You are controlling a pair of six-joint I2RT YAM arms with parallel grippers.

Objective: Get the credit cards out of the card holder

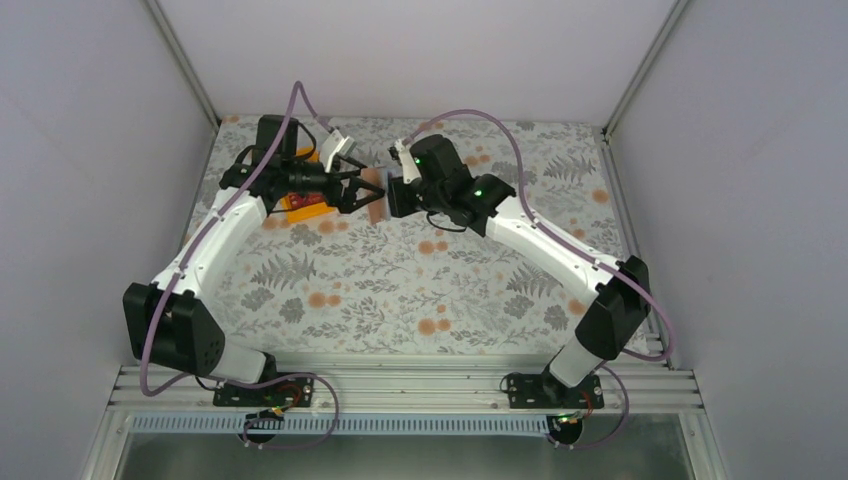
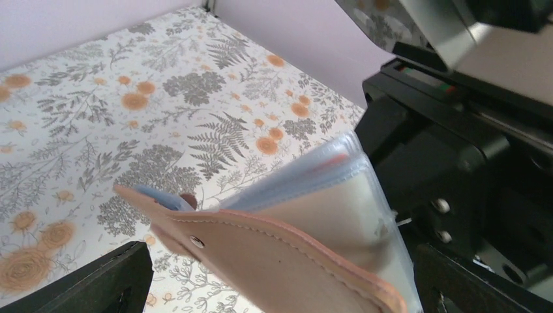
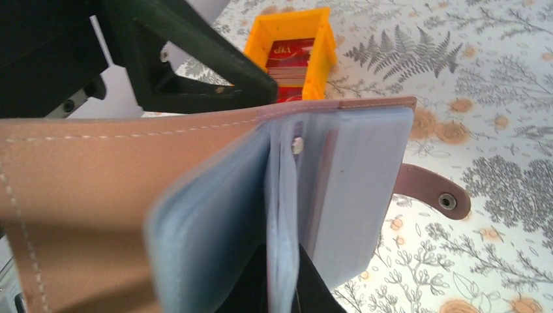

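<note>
The tan card holder (image 3: 117, 163) hangs open in the air, its light blue sleeves (image 3: 352, 182) fanned out. My right gripper (image 3: 287, 277) is shut on one thin inner sleeve from below. A faint reddish edge shows among the sleeves; I cannot tell whether it is a card. Red credit cards (image 3: 291, 55) lie in the orange tray (image 3: 261, 39). My left gripper (image 2: 280, 287) is open, its black fingers (image 2: 98, 280) wide on either side of the card holder's (image 2: 280, 254) tan cover. From above, both grippers meet at the card holder (image 1: 375, 207).
The orange tray (image 1: 300, 210) sits on the floral tablecloth (image 1: 420, 290) just left of the grippers, under the left arm's wrist. Pale walls and metal frame posts close in the back and sides. The holder's snap strap (image 3: 433, 192) hangs free.
</note>
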